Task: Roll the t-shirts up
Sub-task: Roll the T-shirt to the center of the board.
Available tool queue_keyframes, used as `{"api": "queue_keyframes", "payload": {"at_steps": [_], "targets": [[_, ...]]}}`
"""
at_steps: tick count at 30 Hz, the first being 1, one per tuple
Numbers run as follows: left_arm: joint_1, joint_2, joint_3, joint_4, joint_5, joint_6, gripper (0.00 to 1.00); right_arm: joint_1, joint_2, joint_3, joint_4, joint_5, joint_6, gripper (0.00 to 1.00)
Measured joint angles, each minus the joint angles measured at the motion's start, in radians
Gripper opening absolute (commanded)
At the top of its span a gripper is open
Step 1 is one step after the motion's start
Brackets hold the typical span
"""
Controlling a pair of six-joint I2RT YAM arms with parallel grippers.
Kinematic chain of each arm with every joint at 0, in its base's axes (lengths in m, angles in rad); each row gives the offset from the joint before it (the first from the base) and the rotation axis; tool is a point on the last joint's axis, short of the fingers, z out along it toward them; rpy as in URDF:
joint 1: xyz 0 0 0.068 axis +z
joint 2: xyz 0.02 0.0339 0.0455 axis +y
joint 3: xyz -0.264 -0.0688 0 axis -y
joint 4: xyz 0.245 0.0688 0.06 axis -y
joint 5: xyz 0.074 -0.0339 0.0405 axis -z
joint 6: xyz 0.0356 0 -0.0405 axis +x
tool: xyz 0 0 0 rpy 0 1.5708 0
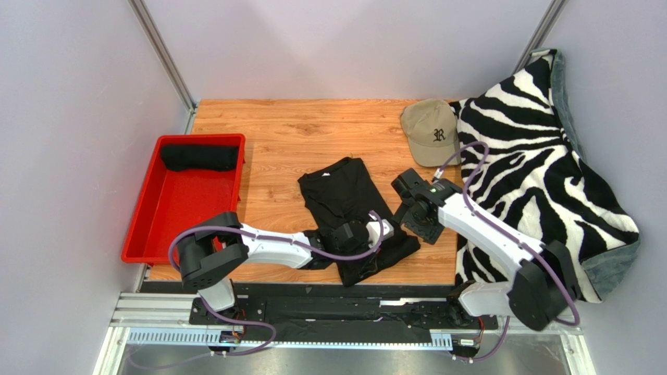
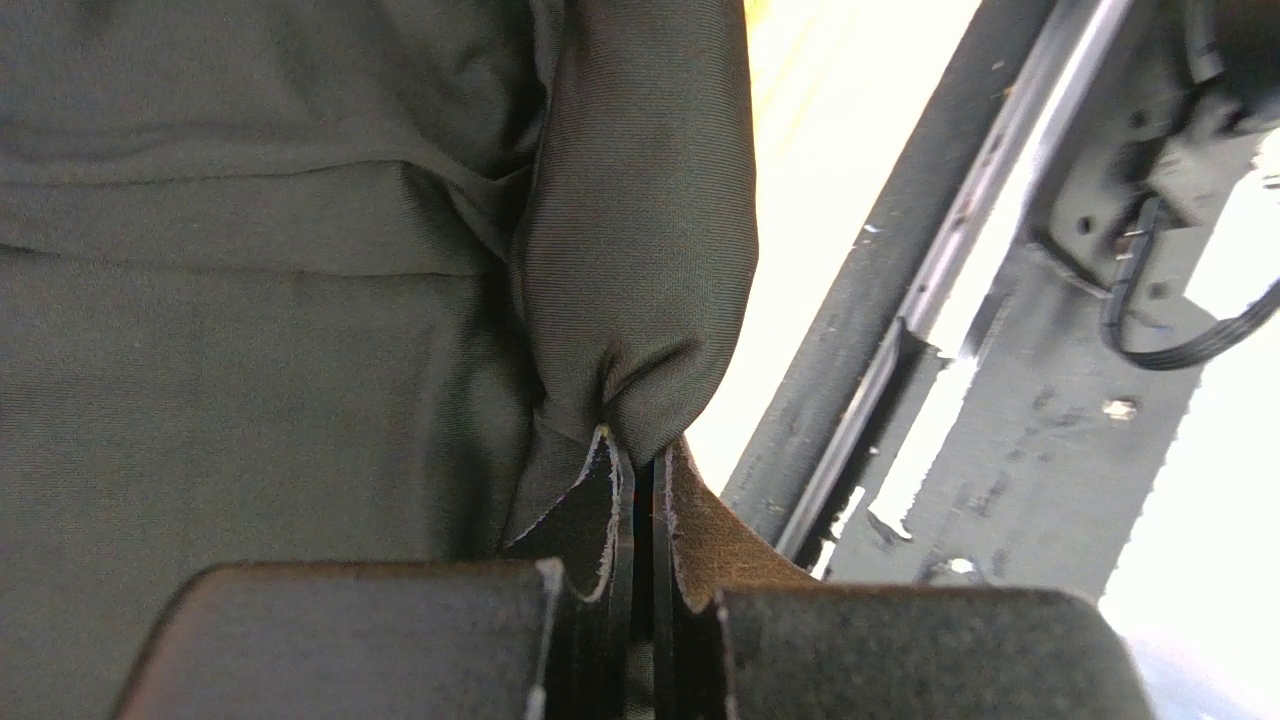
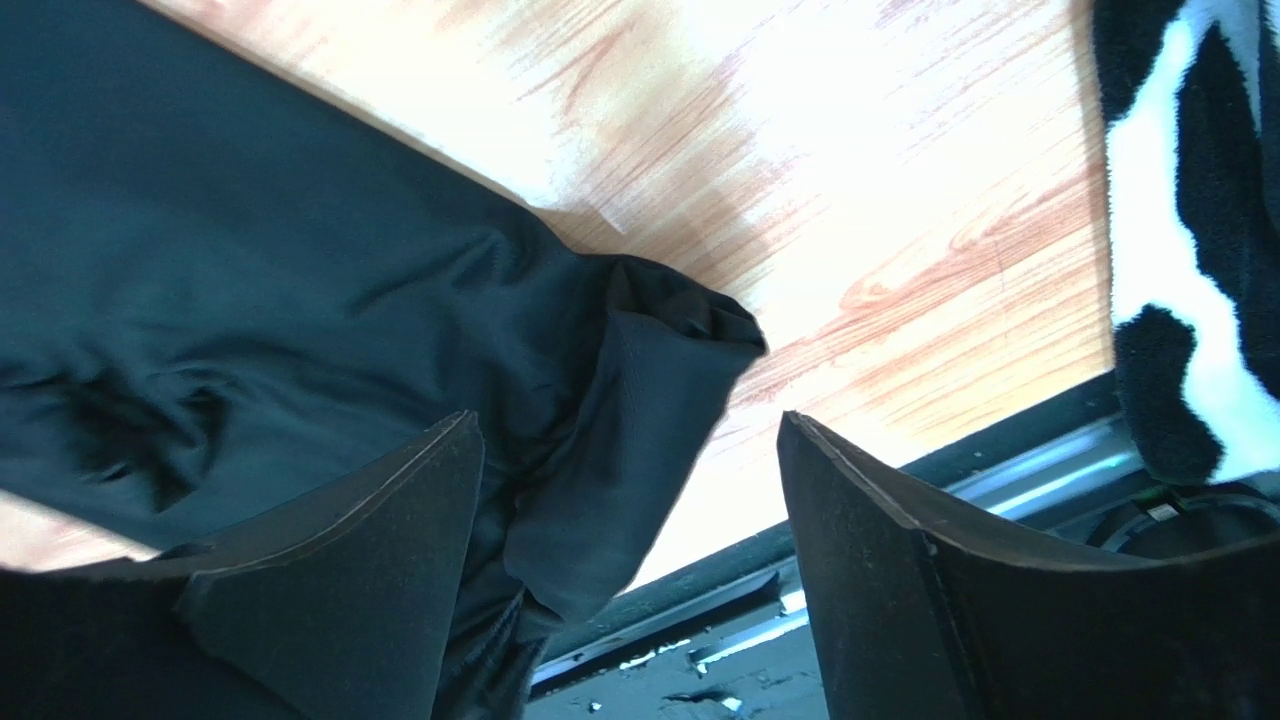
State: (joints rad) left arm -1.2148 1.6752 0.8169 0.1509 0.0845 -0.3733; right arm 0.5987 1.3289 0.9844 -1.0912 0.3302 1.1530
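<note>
L gripper (image 2: pixel 643 465) clamped shut on a pinch of black t-shirt (image 1: pixel 342 190) fabric at the shirt's near end, close to the table's (image 1: pixel 297 129) near edge. R gripper (image 3: pixel 631 450) wide open, holding nothing, hovering over the shirt's right-side flap (image 3: pixel 661 390). Flap sits under the gap btwn the jaws in wrist view; can't tell if touching. Shirt lies mid-table in a narrow fold, one end far, other end by the arms. Step imo: starting the roll from the near end. Next: R closes on that flap level w/ L, then they take turns turning the edge over evenly, else roll skews. One rolled shirt (image 1: pixel 200 158) already at far end of red tray (image 1: pixel 176 211).
</note>
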Motion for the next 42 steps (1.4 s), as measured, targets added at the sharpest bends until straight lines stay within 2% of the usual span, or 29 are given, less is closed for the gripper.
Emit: {"api": "queue_keyframes", "payload": {"at_steps": [5, 8, 13, 19, 26, 30, 33, 40, 42], "targets": [[0.101, 0.000, -0.009, 0.012, 0.184, -0.076, 0.00, 0.000, -0.190, -0.106, 0.048, 0.014, 0.029, 0.70], [0.164, 0.005, -0.019, 0.028, 0.287, -0.126, 0.00, 0.023, -0.267, -0.172, 0.095, 0.019, 0.029, 0.58], [0.254, 0.071, -0.020, 0.073, 0.470, -0.217, 0.00, 0.138, -0.364, -0.262, 0.196, 0.026, 0.017, 0.42], [0.303, 0.142, -0.020, 0.121, 0.602, -0.304, 0.00, 0.243, -0.335, -0.279, 0.245, 0.033, 0.006, 0.39], [0.314, 0.157, -0.019, 0.115, 0.655, -0.340, 0.00, 0.350, -0.253, -0.285, 0.253, 0.047, 0.041, 0.39], [0.314, 0.158, -0.015, 0.094, 0.667, -0.340, 0.00, 0.349, -0.221, -0.285, 0.255, 0.077, 0.060, 0.32], [0.314, 0.160, -0.008, 0.081, 0.669, -0.340, 0.00, 0.340, -0.202, -0.283, 0.255, 0.096, 0.071, 0.27], [0.315, 0.160, 0.009, 0.046, 0.669, -0.338, 0.00, 0.252, -0.157, -0.283, 0.252, 0.097, 0.089, 0.25], [0.316, 0.160, 0.016, 0.031, 0.666, -0.335, 0.09, 0.231, -0.156, -0.283, 0.248, 0.097, 0.092, 0.25]]}}
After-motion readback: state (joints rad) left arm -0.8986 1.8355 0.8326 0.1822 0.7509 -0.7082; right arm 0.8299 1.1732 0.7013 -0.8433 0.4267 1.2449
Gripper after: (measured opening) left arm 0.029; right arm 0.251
